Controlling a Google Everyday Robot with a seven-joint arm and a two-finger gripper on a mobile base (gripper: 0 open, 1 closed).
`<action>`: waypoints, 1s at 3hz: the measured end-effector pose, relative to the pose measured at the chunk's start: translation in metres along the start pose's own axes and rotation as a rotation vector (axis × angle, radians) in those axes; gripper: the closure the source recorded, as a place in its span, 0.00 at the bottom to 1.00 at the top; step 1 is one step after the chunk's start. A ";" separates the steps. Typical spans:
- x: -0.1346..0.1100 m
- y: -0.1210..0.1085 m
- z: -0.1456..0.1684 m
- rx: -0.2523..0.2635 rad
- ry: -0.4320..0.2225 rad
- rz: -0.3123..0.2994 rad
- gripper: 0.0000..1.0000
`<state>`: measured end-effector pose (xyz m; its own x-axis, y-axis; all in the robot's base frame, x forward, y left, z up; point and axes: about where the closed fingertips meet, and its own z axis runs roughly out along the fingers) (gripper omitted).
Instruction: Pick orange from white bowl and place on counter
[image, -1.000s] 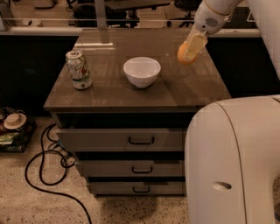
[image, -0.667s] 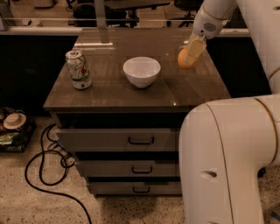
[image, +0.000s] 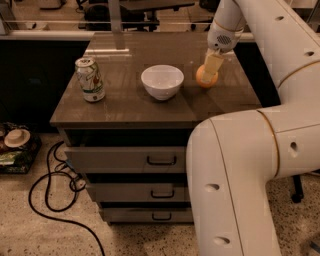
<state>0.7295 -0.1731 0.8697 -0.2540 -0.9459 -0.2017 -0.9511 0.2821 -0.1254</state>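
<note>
The orange (image: 204, 80) sits low at the counter (image: 130, 102), to the right of the white bowl (image: 162, 82), between my gripper's fingers. My gripper (image: 209, 71) reaches down from the arm at the upper right and is shut on the orange. One pale finger (image: 213, 65) covers the fruit's upper part. The bowl looks empty and stands upright near the counter's middle.
A green-and-white drink can (image: 90, 79) stands at the counter's left. The cabinet has three black-handled drawers (image: 161, 161). A black cable (image: 50, 192) loops on the floor at left. My white arm and base (image: 240, 175) fill the right foreground.
The gripper has moved down with the orange toward the counter surface, ending just right of the bowl. The arm's body now fills more of the right side.
</note>
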 end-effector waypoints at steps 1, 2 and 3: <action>-0.008 0.000 0.018 -0.023 0.004 -0.013 1.00; -0.008 0.000 0.023 -0.035 -0.002 -0.008 1.00; -0.009 0.001 0.022 -0.035 -0.002 -0.009 0.86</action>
<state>0.7349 -0.1613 0.8499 -0.2456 -0.9480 -0.2024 -0.9589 0.2682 -0.0930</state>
